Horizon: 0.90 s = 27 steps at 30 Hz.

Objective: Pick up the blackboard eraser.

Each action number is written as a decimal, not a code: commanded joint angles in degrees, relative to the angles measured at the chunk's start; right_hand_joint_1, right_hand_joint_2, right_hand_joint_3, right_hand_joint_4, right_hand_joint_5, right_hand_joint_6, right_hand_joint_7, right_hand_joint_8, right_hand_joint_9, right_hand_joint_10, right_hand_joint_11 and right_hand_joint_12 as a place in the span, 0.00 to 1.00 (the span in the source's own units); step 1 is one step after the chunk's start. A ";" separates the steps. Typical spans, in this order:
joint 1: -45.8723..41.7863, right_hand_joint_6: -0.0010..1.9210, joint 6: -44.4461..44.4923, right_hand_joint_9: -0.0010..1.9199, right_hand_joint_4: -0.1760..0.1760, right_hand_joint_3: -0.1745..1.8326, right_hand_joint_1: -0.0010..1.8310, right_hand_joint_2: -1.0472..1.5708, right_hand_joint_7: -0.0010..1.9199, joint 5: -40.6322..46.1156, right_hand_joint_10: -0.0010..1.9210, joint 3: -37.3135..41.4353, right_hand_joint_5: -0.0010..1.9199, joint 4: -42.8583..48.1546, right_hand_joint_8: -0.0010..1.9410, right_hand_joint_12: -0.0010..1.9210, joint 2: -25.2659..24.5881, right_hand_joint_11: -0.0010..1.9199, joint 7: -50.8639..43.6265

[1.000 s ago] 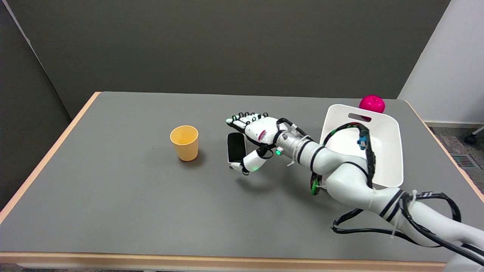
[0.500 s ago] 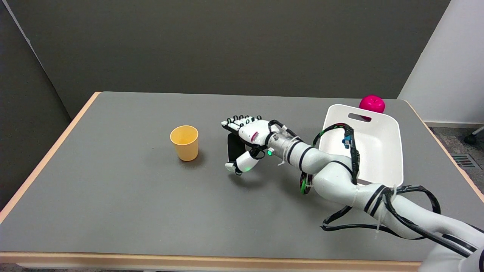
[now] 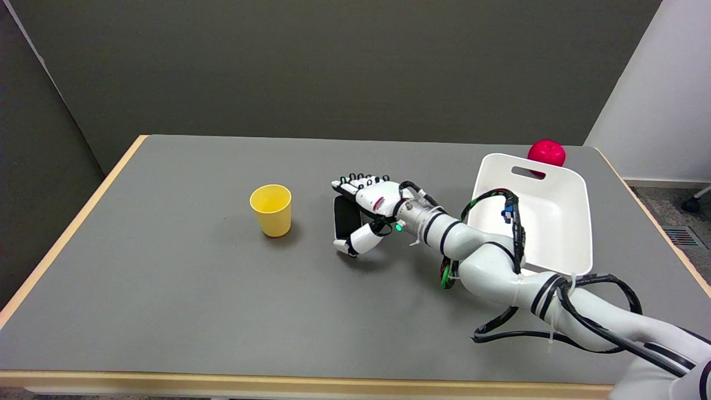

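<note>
The blackboard eraser (image 3: 344, 215), a black slab with a white rim, lies flat on the grey table (image 3: 183, 289) near its middle. My right hand (image 3: 371, 206) reaches in from the right and hangs low over the eraser's right side. Its fingers (image 3: 361, 182) stretch past the eraser's far end and its thumb (image 3: 355, 242) sits at the near end, so the hand brackets the eraser lengthwise. The fingers are still spread apart, and the eraser rests on the table. The hand hides part of the eraser's right edge.
A yellow cup (image 3: 270, 210) stands upright to the left of the eraser. A white bin (image 3: 577, 222) sits at the right behind my forearm, with a red apple-like ball (image 3: 546, 152) beyond it. Black cables loop off the arm near the bin.
My hand slid left over the eraser and then sank closer to the table, with the thumb drawing in toward the eraser's near end. The eraser has stayed where it was.
</note>
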 commanded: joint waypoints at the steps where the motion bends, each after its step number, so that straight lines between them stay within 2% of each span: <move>1: -2.00 0.06 6.44 0.00 0.50 0.51 0.25 0.60 0.00 2.00 0.32 1.53 0.00 -3.34 0.05 0.66 0.33 0.01 -0.08; 3: -2.00 0.06 6.98 0.00 0.50 0.49 0.25 0.61 0.00 2.00 0.32 1.53 0.00 -3.11 0.05 0.66 0.33 0.01 -0.08; 7: -1.84 0.13 7.15 0.02 0.51 0.55 0.29 0.61 0.05 2.00 0.35 1.45 0.03 -2.62 0.13 0.64 0.33 0.03 -0.08; 10: -1.76 0.19 7.15 0.06 0.53 0.56 0.32 0.62 0.10 2.00 0.38 1.37 0.06 -2.38 0.17 0.66 0.33 0.04 -0.08; 16: -2.00 0.23 7.15 0.12 0.55 0.57 0.35 0.63 0.17 2.00 0.42 1.52 0.11 -0.93 0.22 0.71 0.33 0.08 -0.08; 18: -2.00 0.23 7.23 0.14 0.55 0.55 0.39 0.64 0.21 2.00 0.45 1.45 0.13 -0.70 0.21 0.73 0.33 0.10 -0.08; 21: -2.00 0.30 8.27 0.20 0.55 0.55 0.43 0.65 0.26 2.00 0.49 1.29 0.16 -0.55 0.27 0.76 0.33 0.14 -0.08; 23: -2.00 0.38 8.75 0.26 0.56 0.56 0.47 0.66 0.30 2.00 0.53 1.29 0.20 -0.31 0.36 0.80 0.33 0.19 -0.08; 25: -2.00 0.50 9.13 0.32 0.55 0.50 0.55 0.70 0.37 2.00 0.63 1.44 0.24 0.00 0.51 0.85 0.33 0.27 -0.08; 26: -2.00 0.53 9.38 0.34 0.52 0.36 0.65 0.76 0.39 2.00 0.64 1.53 0.25 0.17 0.62 0.87 0.33 0.28 -0.08; 27: -2.00 0.57 9.47 0.36 0.46 0.23 0.72 0.81 0.41 2.00 0.64 1.61 0.26 0.33 0.71 0.88 0.33 0.30 -0.08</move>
